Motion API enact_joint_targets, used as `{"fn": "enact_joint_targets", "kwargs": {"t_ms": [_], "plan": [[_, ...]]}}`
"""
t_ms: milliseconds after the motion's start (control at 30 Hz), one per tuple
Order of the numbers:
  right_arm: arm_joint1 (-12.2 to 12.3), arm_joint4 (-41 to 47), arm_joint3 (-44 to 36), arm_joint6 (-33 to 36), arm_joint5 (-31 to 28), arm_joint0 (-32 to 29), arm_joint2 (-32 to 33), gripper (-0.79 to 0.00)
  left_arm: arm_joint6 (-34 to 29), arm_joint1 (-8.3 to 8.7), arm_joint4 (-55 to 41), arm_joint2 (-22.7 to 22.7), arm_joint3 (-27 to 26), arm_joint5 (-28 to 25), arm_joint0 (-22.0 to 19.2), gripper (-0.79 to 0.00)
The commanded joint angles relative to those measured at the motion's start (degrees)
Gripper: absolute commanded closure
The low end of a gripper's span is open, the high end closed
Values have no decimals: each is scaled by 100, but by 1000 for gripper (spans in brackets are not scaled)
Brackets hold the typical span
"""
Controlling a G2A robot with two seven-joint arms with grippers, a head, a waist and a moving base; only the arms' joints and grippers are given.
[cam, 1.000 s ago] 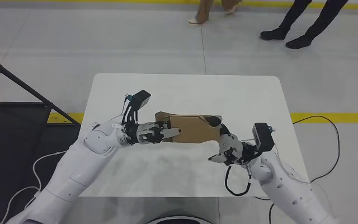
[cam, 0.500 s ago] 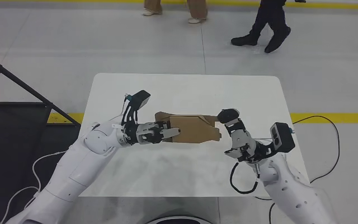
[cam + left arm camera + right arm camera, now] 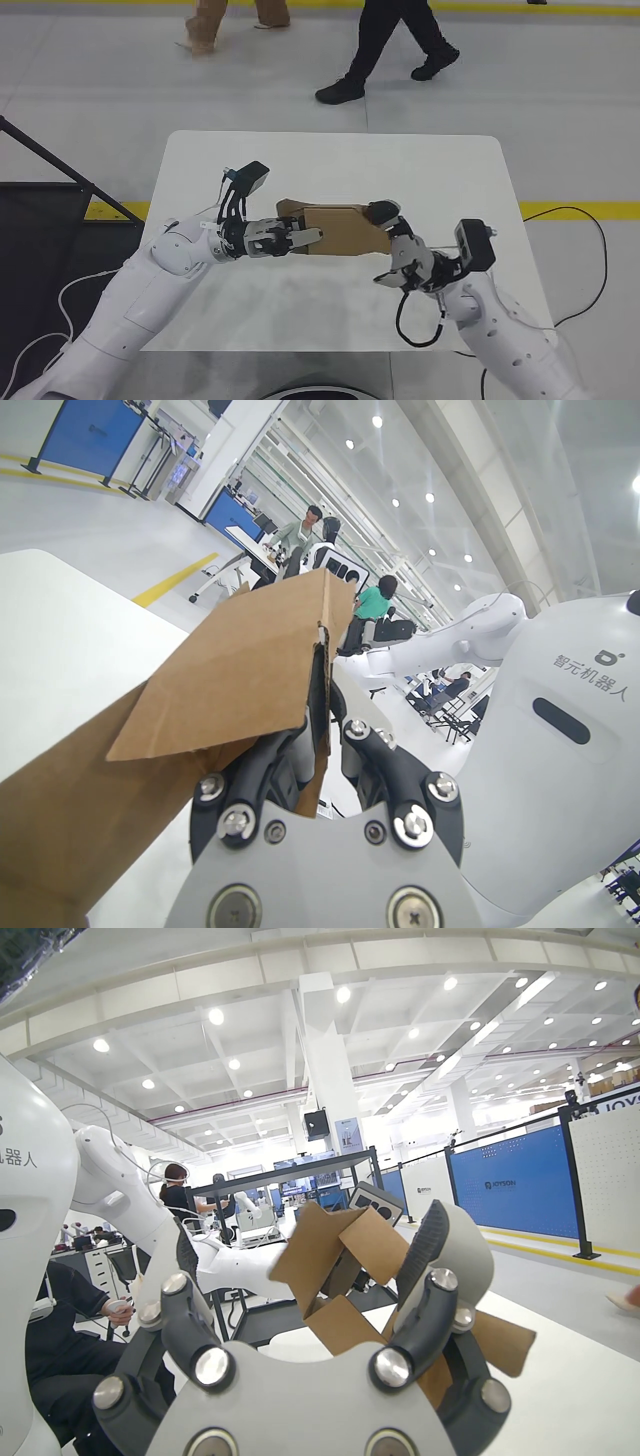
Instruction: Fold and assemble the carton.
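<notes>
The carton (image 3: pixel 340 228), brown cardboard only partly folded, is held up above the middle of the table (image 3: pixel 450 170). The left tool (image 3: pixel 322 720) is closed tightly on a thin flap edge at the carton's left end. The right tool (image 3: pixel 307 1248) is wide open at the right end, with the loose flaps between its fingers. One pad seems to touch a flap, but I cannot be sure. The cardboard is probably light and stiff, bending mostly along its creases and crushing easily at thin edges, so I would hold it on a panel near a crease.
</notes>
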Motion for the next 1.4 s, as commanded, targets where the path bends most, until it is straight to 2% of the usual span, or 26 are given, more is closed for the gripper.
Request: {"fn": "enact_joint_targets", "kwargs": {"t_ms": [0,400,700,1000,1200,1367], "plan": [[0,1,-9,66,0,8,-40,-785,0,1,-1,1,0,0,-1,0],[-5,56,50,62,0,19,19,-785,-6,0,-15,11,5,6,-7,0],[43,-120,-77,-221,0,-355,358,-785,38,3,2,-11,-2,-38,0,0],[153,-128,-294,-36,0,-637,451,-785,80,9,28,-30,-31,-80,12,0],[166,-202,-337,-354,0,-775,669,-785,85,17,28,-52,-45,-85,33,0],[196,-218,-377,-184,0,-847,601,-785,81,21,24,-59,-50,-81,37,0]]}}
